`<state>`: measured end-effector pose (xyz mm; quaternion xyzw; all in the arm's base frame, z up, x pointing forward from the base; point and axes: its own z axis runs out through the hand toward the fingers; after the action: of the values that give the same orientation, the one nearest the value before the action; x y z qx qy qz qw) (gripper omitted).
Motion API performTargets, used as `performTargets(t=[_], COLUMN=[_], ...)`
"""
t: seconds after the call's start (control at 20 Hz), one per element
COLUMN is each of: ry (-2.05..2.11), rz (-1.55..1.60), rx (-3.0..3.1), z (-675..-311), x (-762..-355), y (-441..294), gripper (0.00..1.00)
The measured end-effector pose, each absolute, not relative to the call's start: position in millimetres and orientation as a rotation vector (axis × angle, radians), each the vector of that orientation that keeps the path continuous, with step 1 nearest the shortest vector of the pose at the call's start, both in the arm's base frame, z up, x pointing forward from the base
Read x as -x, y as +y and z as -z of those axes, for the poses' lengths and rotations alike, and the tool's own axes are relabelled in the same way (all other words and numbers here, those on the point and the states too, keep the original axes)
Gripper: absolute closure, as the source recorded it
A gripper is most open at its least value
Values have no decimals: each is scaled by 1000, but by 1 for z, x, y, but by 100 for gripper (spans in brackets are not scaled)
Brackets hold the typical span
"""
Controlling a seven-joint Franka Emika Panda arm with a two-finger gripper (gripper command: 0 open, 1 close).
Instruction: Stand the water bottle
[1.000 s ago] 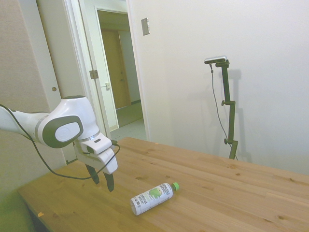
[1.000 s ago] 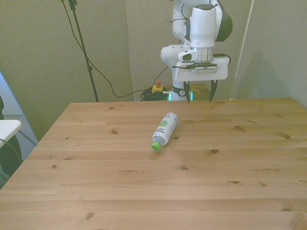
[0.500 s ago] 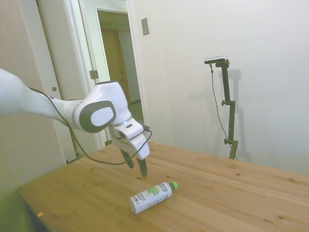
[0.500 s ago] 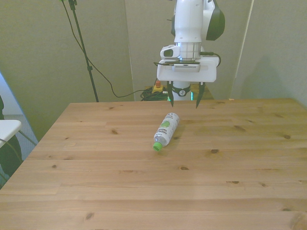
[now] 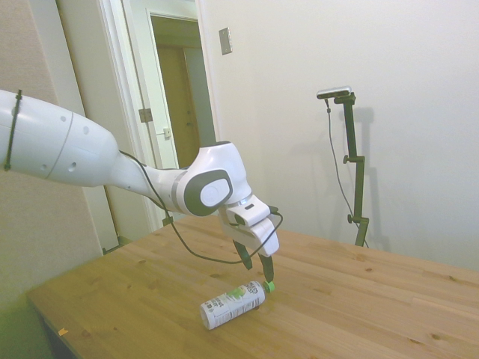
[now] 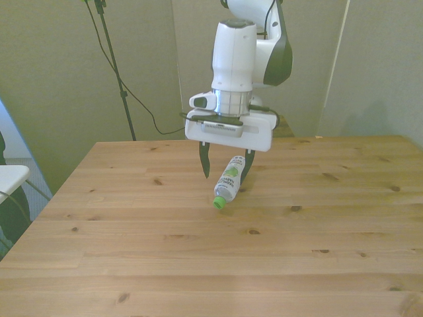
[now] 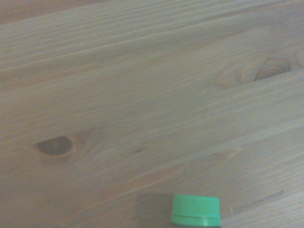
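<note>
The water bottle (image 5: pixel 233 304) lies on its side on the wooden table (image 5: pixel 352 299), a small clear bottle with a white label and a green cap (image 5: pixel 269 286). In the front view the water bottle (image 6: pixel 229 178) points its cap (image 6: pixel 218 203) toward the camera. My gripper (image 6: pixel 225 173) hangs open just above the bottle's cap end, one finger on each side of it, not touching. In the side view the gripper (image 5: pixel 257 266) is directly over the cap. The wrist view shows only the green cap (image 7: pixel 195 212) and bare wood.
The wooden table (image 6: pixel 132 251) stretches wide on all sides of the bottle. A doorway (image 5: pixel 179 112) opens behind the table in the side view. A white object (image 6: pixel 10 178) pokes in at the front view's left edge.
The arm has swung from behind the bottle out over the table, so the open gripper now hangs over the bottle's cap end. The bottle has rolled slightly.
</note>
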<state>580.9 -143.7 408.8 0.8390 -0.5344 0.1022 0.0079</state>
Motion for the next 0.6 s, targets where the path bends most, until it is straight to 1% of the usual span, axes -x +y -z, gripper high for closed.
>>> performTargets(t=[0.2, 0.4, 0.45, 0.6], ry=[-1673, -1658, -1654, -1656], rz=[-288, -264, -259, -252], rx=[-2604, -2603, -2604, -2600], z=[-384, -367, -365, -357], x=[-590, -596, -597, -599], y=[-152, -148, -146, -142], gripper=[0, 0, 100, 100])
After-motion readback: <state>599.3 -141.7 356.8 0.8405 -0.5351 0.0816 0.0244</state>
